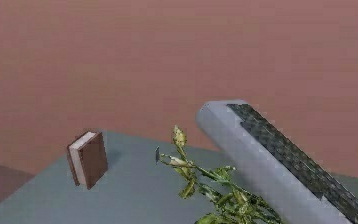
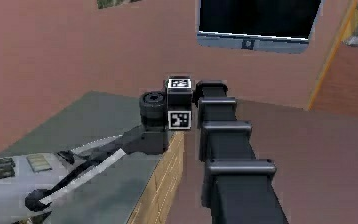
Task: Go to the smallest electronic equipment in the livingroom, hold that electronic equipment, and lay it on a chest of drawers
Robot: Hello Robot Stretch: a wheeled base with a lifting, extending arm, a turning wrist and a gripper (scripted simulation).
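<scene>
Claw (image 2: 47,180) is pointing toward 8 o'clock — laptop (image 2: 7,172) is lying by its tips; grip and hold, cannot tell.

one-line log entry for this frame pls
arm: extended | gripper: at grey device on cabinet top, hold cannot tell | also on top: book, plant | wall: screen

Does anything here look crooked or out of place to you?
Yes: in the forward view's lower right a grey slab with dark keys slants up beside the leafy plant and seems tilted rather than lying flat on the grey top. The brown book stands upright and looks fine.
</scene>
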